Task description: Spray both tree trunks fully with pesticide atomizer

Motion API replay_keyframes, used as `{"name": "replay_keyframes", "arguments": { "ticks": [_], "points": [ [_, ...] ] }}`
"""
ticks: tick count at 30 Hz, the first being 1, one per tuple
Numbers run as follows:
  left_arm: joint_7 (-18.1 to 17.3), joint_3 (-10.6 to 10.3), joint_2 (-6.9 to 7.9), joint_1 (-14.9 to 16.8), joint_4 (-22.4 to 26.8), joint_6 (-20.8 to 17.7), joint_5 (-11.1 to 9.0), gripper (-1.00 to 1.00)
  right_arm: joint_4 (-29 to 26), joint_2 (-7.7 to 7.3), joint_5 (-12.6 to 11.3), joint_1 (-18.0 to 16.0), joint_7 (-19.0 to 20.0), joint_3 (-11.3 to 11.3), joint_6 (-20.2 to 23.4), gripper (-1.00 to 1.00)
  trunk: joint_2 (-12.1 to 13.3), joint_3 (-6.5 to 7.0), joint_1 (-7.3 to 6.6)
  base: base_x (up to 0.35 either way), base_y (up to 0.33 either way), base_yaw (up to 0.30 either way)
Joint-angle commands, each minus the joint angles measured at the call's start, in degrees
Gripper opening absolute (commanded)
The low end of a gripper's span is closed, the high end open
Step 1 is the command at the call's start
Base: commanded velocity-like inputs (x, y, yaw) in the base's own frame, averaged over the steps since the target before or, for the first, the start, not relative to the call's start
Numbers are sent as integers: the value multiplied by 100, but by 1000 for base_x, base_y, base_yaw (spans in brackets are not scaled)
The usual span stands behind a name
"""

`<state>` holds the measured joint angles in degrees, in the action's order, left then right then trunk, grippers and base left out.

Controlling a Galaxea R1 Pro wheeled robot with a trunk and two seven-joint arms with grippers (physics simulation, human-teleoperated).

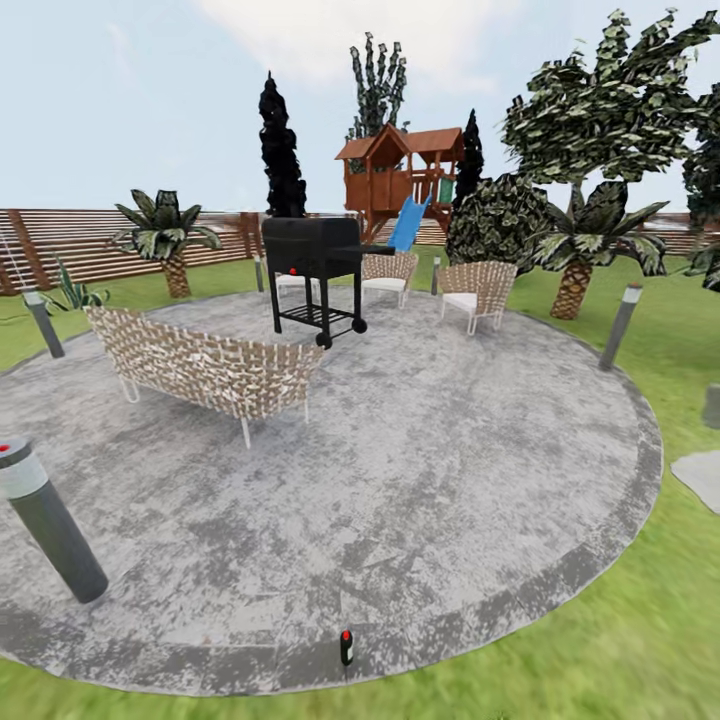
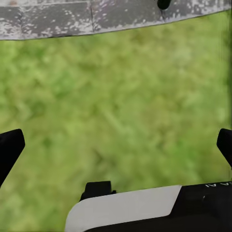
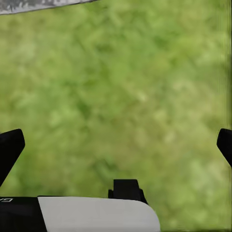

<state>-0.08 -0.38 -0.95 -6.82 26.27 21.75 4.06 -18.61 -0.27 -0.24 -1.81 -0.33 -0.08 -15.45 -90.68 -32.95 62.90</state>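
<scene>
My left gripper (image 2: 116, 142) and right gripper (image 3: 116, 142) both hang spread and empty over grass. The pesticide atomizer (image 1: 346, 647) stands on the stone patio's (image 1: 450, 480) near rim — beyond it a wicker sofa (image 1: 205, 365), black grill (image 1: 315, 265), bollard lights (image 1: 45, 515).

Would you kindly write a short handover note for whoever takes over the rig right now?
Left gripper: open, empty, over the lawn.
Right gripper: open, empty, also over grass.
Pesticide atomizer: standing on the near rim of the stone patio, straight ahead; not picked up.
One tree with a spreading green crown stands far right behind a palm; its trunk is mostly hidden.
Done: nothing visible yet.
Left: approach and grasp the atomizer, then go to both trees and spray each trunk fully.
</scene>
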Motion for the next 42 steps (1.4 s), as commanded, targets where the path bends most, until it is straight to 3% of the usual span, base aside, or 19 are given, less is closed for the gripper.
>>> {"name": "replay_keyframes", "arguments": {
  "ticks": [1, 24, 42],
  "points": [
    [-1, 12, -1, -4, 10, 6, 42, 100, 6, 0, -3, -4, -3, 0, -19, 100, -2, -4, 0, 2, 2, -298],
    [-1, 10, -1, -4, 10, 5, 42, 100, 6, 0, -3, -4, -2, 0, -19, 100, -2, -4, 0, 0, -2, -290],
    [-1, 3, -1, -4, 10, 5, 45, 100, 6, 0, -3, -4, -5, 0, -19, 100, -2, -4, 0, -40, -118, -28]
  ]
}}
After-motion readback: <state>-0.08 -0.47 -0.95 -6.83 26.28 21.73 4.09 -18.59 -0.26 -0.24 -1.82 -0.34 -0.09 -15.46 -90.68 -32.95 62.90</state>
